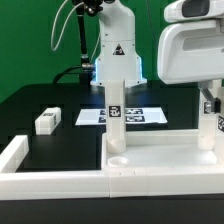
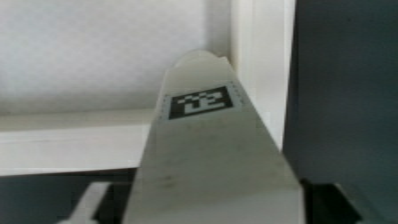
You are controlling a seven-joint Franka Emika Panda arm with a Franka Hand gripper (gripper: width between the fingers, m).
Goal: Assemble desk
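Observation:
The white tabletop panel (image 1: 165, 150) lies flat at the front, rim up. One white tagged leg (image 1: 115, 112) stands upright in its corner at the exterior view's left. My gripper (image 1: 207, 98) hangs at the exterior view's right, closing on a second tagged leg (image 1: 210, 125) that stands upright over the panel's right side. In the wrist view this leg (image 2: 210, 130) fills the middle between my dark fingers (image 2: 349, 203). Its far end sits close to the panel's raised rim (image 2: 260, 60). A third leg (image 1: 47, 121) lies loose on the black table at the left.
The marker board (image 1: 135, 116) lies flat behind the upright leg. The low white border wall (image 1: 30, 172) runs along the front left. The arm's base (image 1: 116, 50) stands at the back, with cables beside it.

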